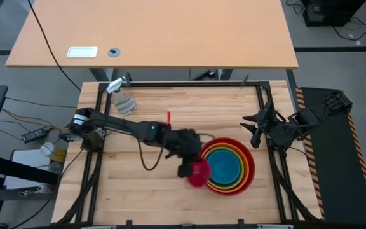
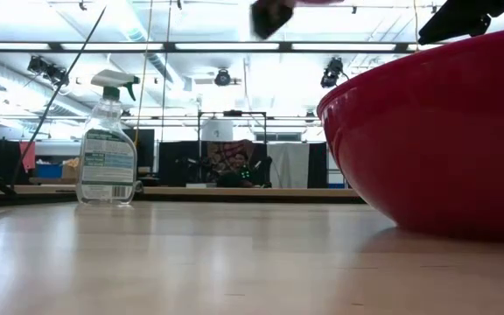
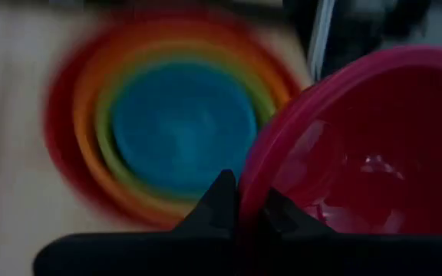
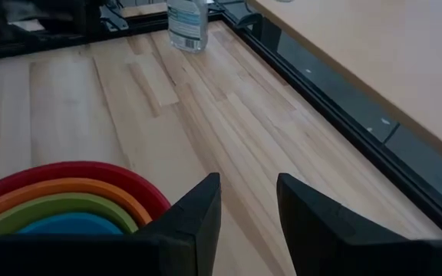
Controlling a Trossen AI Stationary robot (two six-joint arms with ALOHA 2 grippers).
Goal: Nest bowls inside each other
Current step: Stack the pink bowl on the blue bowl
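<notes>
Red (image 1: 251,183), orange, green and blue (image 1: 225,166) bowls sit nested on the right half of the table, the blue one (image 3: 179,126) innermost. The red bowl (image 2: 436,131) rests on its base. The small pink bowl (image 1: 198,173) hangs at the stack's near-left rim, with my left gripper (image 1: 186,166) shut on it. My right gripper (image 1: 254,127) waits open by the table's right edge, beyond the stack, with nothing between its fingers (image 4: 198,207). My left gripper pinches the pink bowl's rim (image 3: 253,180), one finger (image 3: 278,213) inside the bowl and the other (image 3: 217,201) outside. The fingers come from the table's left, slanting down. The bowl is tilted and lifted clear of the table, beside the stack.
A clear spray bottle (image 1: 122,98) stands upright at the far left of the table (image 2: 108,149). A black frame rail (image 4: 313,84) runs along the table's edges. Bare wood lies to the left of and in front of the stack.
</notes>
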